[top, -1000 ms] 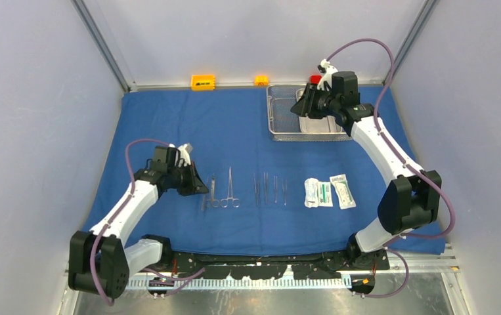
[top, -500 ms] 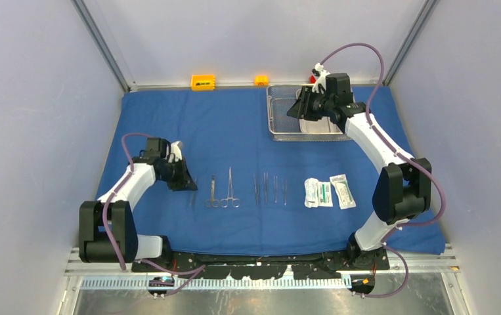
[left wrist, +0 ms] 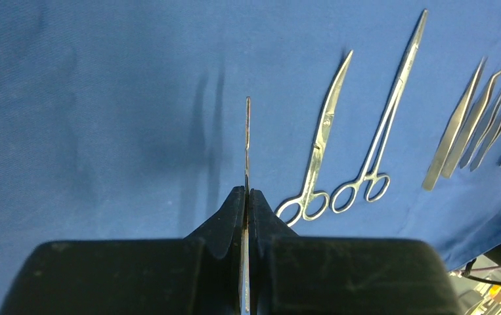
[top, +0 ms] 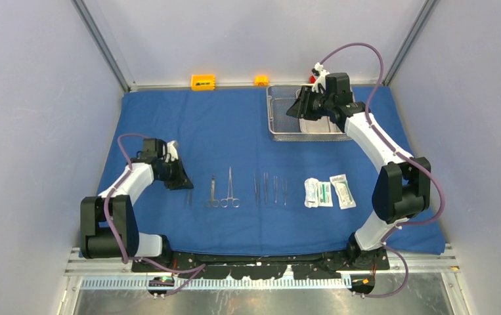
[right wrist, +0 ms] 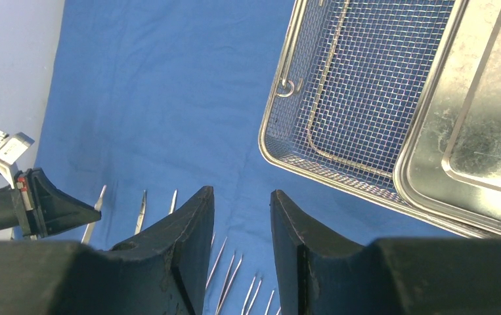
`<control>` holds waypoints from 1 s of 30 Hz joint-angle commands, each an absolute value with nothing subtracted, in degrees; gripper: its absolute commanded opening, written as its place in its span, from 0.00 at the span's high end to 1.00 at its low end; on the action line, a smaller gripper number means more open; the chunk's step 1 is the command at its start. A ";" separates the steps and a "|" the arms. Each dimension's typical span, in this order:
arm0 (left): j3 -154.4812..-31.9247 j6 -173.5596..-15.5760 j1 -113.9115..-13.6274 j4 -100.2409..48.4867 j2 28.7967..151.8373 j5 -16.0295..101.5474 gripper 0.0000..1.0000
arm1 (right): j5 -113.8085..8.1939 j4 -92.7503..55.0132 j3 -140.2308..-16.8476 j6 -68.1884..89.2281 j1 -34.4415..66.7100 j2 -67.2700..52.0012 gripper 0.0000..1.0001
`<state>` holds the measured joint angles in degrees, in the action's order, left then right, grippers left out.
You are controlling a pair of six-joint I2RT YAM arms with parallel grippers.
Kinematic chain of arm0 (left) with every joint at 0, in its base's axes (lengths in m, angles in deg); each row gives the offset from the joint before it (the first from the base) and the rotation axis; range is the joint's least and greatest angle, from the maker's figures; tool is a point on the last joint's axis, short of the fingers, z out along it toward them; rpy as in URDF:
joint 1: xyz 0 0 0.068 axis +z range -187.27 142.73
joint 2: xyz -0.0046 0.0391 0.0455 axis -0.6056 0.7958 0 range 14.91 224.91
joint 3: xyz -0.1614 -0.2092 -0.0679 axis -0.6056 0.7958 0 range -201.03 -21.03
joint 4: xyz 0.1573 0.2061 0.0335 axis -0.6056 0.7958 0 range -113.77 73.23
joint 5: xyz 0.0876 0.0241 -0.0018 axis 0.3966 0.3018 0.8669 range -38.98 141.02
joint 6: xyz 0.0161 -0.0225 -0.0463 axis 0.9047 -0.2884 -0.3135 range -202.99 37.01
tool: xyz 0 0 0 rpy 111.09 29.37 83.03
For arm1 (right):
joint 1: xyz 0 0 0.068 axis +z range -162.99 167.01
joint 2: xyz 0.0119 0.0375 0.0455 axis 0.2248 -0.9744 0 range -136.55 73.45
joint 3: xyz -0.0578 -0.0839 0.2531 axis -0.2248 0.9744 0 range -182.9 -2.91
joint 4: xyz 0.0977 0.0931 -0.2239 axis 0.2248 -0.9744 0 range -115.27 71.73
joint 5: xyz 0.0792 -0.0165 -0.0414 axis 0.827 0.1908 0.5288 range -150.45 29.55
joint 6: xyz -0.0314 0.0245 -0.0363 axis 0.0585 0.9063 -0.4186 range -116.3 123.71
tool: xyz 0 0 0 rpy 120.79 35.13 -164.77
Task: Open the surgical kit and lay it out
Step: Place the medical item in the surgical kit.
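The blue cloth [top: 201,125] lies spread over the table. My left gripper [top: 185,182] [left wrist: 247,191] is shut on a thin steel instrument [left wrist: 247,141], seen edge-on, which sticks out over the cloth left of the row. That row holds scissors [left wrist: 320,141], long forceps [left wrist: 389,118] and several tweezers [left wrist: 461,125]. Two white-green packets [top: 318,192] lie to the right of it. My right gripper [top: 298,108] [right wrist: 242,191] is open and holds nothing. It hovers over the left part of the steel mesh tray [right wrist: 359,98], and the smaller steel pan [right wrist: 490,125] lies in that tray.
An orange block [top: 203,82] and a yellow block [top: 261,80] sit at the back edge behind the cloth. Grey walls close in both sides. The back left part of the cloth shows only bare fabric.
My left arm has drawn back to the left with the thin instrument, away from the scissors. The right gripper shifted slightly toward the front left over the tray, then held still.
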<state>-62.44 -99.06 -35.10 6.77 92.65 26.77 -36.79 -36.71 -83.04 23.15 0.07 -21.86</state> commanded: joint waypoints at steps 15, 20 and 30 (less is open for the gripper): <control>-65.60 -96.96 -32.24 8.08 96.14 29.93 1.00 | -37.30 -34.66 -82.47 21.66 0.35 -19.46 0.58; -68.35 -96.10 -31.96 10.63 98.37 30.36 1.00 | -37.25 -34.69 -82.69 21.70 0.32 -19.73 0.58; -69.98 -96.32 -31.46 12.15 101.22 30.39 1.00 | -37.52 -35.46 -83.55 21.57 0.33 -20.55 0.58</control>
<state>-68.08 -97.25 -31.90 10.51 100.91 30.35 -36.90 -36.75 -82.39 22.47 0.07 -21.86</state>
